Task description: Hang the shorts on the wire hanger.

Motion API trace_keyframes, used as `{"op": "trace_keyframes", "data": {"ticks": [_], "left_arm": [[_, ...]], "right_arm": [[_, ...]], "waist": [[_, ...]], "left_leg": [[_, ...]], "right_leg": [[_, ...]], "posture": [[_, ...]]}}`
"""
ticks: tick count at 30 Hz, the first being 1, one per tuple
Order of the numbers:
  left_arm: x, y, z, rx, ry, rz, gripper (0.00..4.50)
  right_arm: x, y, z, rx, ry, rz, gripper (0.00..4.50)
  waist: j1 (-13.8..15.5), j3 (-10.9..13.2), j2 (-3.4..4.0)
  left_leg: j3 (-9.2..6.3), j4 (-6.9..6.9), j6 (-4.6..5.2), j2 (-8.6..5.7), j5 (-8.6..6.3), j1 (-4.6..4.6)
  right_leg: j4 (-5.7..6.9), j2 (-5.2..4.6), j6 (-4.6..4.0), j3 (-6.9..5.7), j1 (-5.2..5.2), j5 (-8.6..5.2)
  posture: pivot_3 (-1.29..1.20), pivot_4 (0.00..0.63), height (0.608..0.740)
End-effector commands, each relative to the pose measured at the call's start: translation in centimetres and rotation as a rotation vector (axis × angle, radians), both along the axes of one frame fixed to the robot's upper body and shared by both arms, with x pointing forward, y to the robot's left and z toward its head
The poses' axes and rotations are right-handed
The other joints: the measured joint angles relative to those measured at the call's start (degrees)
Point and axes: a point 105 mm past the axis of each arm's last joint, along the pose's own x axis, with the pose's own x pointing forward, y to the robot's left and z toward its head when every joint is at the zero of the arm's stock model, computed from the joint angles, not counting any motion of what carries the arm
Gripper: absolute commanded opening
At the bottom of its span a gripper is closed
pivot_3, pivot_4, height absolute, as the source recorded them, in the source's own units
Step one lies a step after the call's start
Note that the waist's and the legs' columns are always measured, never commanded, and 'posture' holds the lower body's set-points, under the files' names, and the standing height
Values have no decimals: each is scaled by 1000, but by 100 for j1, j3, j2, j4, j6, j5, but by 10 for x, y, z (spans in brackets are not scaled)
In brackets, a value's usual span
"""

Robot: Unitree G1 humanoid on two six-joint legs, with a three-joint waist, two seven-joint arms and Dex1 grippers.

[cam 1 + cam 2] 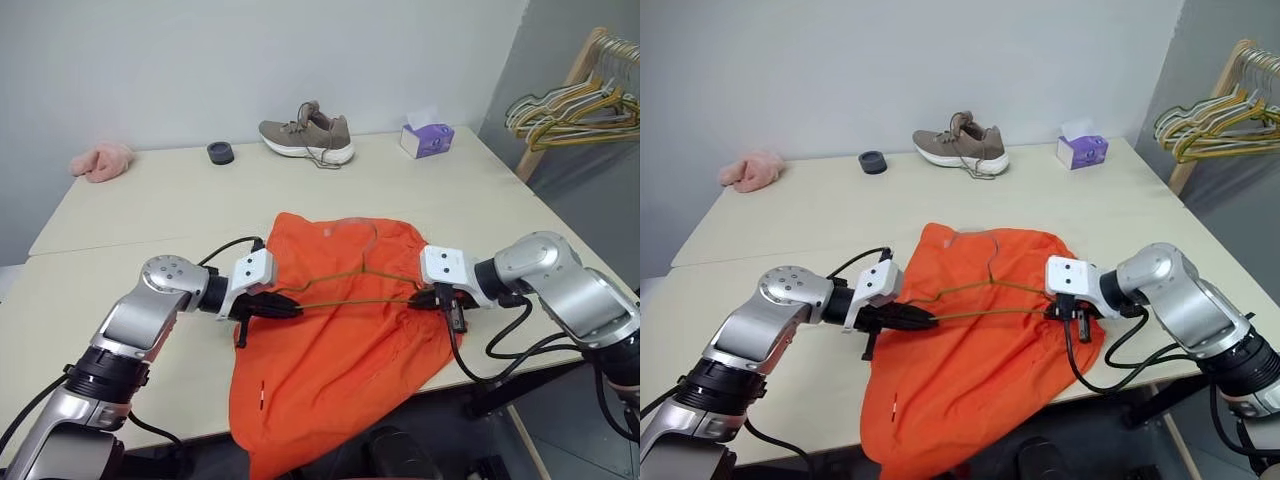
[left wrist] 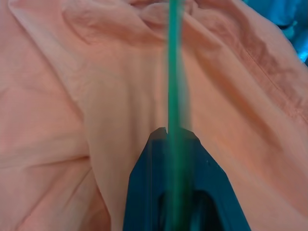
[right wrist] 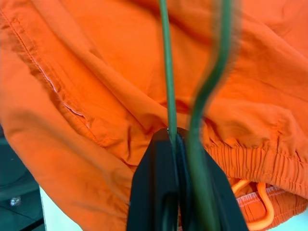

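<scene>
The orange shorts (image 1: 340, 370) lie spread on the table (image 1: 150, 220), and their lower part hangs over the near edge. Across their upper part lies the thin olive-green wire hanger (image 1: 350, 285), its hook (image 1: 366, 243) pointing toward the far side. My left gripper (image 1: 292, 309) is shut on the hanger's left end; in the left wrist view the green wire (image 2: 174, 72) runs out from between the closed fingers. My right gripper (image 1: 426, 298) is shut on the hanger's right end, just above the elastic waistband (image 3: 260, 163) and drawstring loop (image 3: 264, 211).
At the table's far side sit a brown shoe (image 1: 307, 135), a small black round object (image 1: 220, 152), a pink fluffy cloth (image 1: 102, 160) and a purple tissue box (image 1: 427, 138). A wooden rack with bunched yellow and green hangers (image 1: 575, 105) stands beyond the right edge.
</scene>
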Motion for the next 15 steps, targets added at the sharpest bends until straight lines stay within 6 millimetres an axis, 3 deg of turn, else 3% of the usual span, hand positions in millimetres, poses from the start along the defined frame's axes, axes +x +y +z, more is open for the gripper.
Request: {"op": "trace_keyframes", "data": {"ticks": [1, 4, 7, 15], "left_arm": [[0, -5, 9, -29, -41, -17, 0], [1, -8, 12, -67, -17, -7, 0], [7, -9, 20, -128, -6, 26, 702], [19, -4, 36, -261, 28, 142, 3171]], "right_arm": [[-2, 2, 10, 17, -26, 5, 25], [-5, 0, 10, 19, -17, -5, 25], [-7, -5, 10, 22, -6, -24, 0], [-18, -29, 10, 50, 50, -144, 0]], "waist": [[0, 0, 0], [-1, 0, 0], [1, 0, -1], [-8, 0, 0]], "left_leg": [[0, 0, 0, 0, 0, 0], [0, -1, 0, 0, 0, 0], [-1, -1, 0, 0, 0, -1], [-1, 0, 0, 0, 0, -1]], "right_leg": [[0, 0, 0, 0, 0, 0], [0, 0, 0, 0, -1, 0], [0, 0, 0, -1, -1, 0], [0, 0, 9, -2, 0, -5]], "posture": [[-261, 43, 740], [-267, 45, 740], [-268, 45, 740], [-288, 48, 740]]}}
